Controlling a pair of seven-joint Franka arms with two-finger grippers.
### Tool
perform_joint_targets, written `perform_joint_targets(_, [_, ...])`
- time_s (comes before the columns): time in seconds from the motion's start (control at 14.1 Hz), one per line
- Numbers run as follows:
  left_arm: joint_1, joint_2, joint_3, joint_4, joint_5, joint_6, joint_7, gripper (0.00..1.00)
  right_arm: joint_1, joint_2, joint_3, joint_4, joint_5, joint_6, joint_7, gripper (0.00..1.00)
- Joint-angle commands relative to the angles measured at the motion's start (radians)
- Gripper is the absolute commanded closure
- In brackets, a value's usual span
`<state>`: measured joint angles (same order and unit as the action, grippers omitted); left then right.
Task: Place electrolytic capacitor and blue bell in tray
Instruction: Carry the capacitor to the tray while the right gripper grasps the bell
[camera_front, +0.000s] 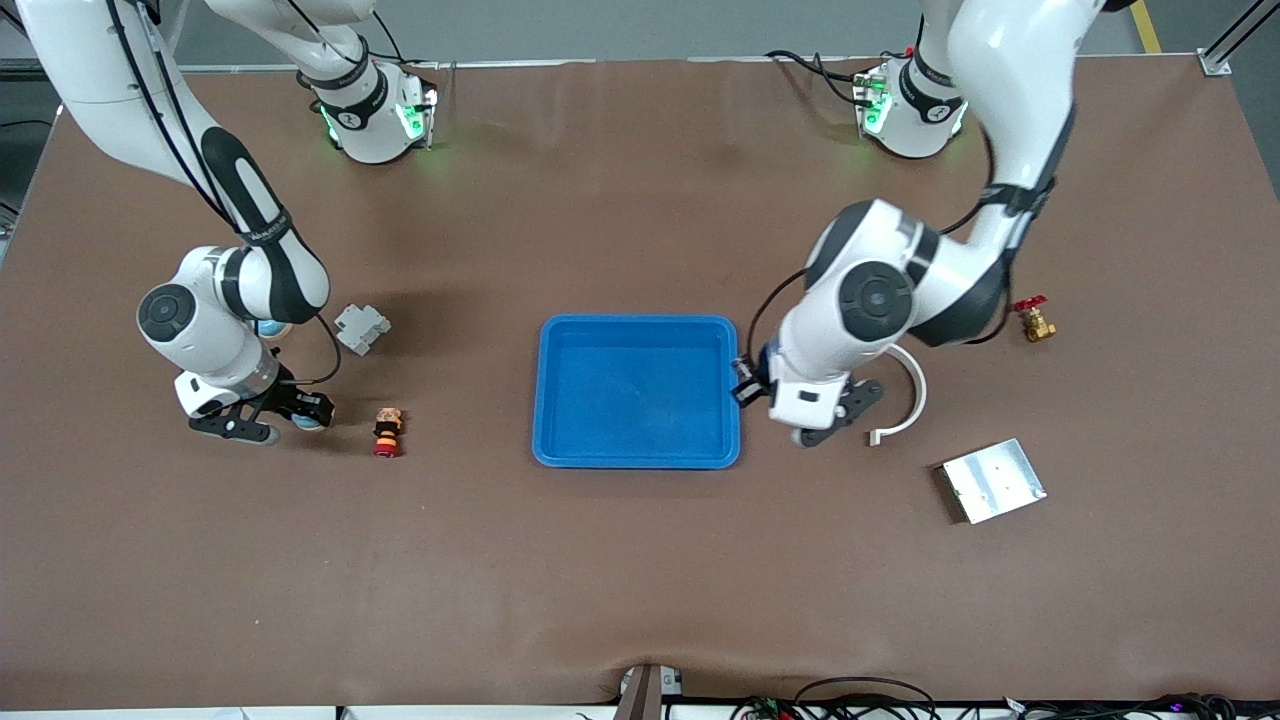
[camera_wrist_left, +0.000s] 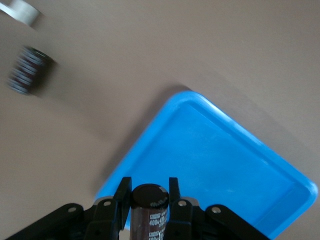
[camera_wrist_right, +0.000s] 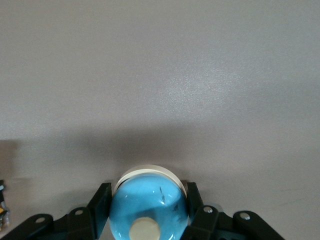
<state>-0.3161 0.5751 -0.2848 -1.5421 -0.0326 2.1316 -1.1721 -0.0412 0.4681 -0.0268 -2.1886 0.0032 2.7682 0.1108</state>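
The bright-blue tray (camera_front: 547, 380) lies mid-table with nothing in it. My left gripper (camera_front: 746, 386) hangs at the tray's rim toward the left arm's end. In the left wrist view the left gripper (camera_wrist_left: 149, 192) is shut on the electrolytic capacitor (camera_wrist_left: 149, 212), a dark cylinder with white print, over a corner of the tray (camera_wrist_left: 215, 160). My right gripper (camera_front: 303, 411) is low at the table toward the right arm's end. It is shut on the blue bell (camera_front: 309, 422). In the right wrist view the glossy blue bell (camera_wrist_right: 148, 207), with a white base and a cream knob, fills the right gripper (camera_wrist_right: 148, 200).
A grey-white block (camera_front: 361, 328) and a small stack of red, orange and black (camera_front: 387, 431) lie near the right gripper. Near the left arm are a white curved strip (camera_front: 908, 398), a silver metal plate (camera_front: 993, 480) and a brass valve with a red handle (camera_front: 1033, 319).
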Motion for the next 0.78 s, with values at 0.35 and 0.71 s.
perform_joint_targets(0.35, [-0.093,0.129,0.016,0.039,0.002,0.105,-0.116,0.9,0.03,-0.118,0.01,0.007,0.011,-0.176,0.05,1.0])
perform_joint_targets(0.71, [-0.097,0.155,0.016,0.031,0.002,0.113,-0.302,0.9,0.087,-0.141,0.01,0.006,0.011,-0.187,0.154,1.0])
